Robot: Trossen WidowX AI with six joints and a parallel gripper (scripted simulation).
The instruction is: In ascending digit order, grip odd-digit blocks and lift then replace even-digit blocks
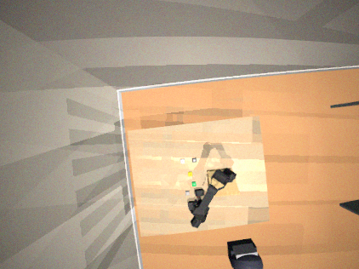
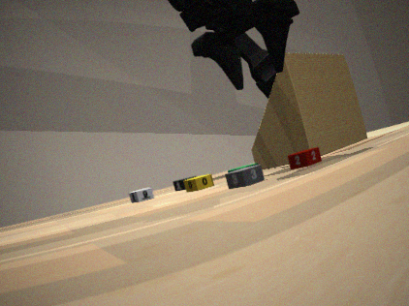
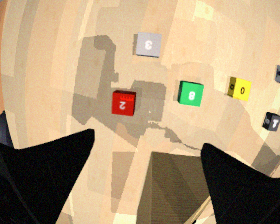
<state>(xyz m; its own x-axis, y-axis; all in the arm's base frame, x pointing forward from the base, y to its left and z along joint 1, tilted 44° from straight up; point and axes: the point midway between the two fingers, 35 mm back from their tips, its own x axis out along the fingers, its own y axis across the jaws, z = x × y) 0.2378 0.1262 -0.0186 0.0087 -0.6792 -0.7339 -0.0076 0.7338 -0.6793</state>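
Observation:
My gripper (image 2: 260,79) (image 3: 149,142) is open and empty, high above the table. In the wrist view the red block 2 (image 3: 123,103) (image 2: 304,158) lies ahead of the fingertips, nearer the left one. The grey block 3 (image 3: 149,44) (image 2: 244,176) (image 1: 187,192) lies beyond it. The green block 8 (image 3: 191,94) (image 1: 194,184), yellow block 0 (image 3: 240,89) (image 2: 199,182) (image 1: 190,174) and black block 1 (image 3: 271,121) (image 2: 178,185) (image 1: 194,160) lie to the right. The white block (image 2: 141,195) (image 1: 182,161) seems to show 9. The arm hides the red block in the top view.
A tan wedge-shaped block (image 2: 325,102) (image 3: 172,185) stands close behind the red block and shows between the fingers in the wrist view. The arm's shadow falls around the red and green blocks. The pale table top (image 1: 157,224) ends well beyond the blocks.

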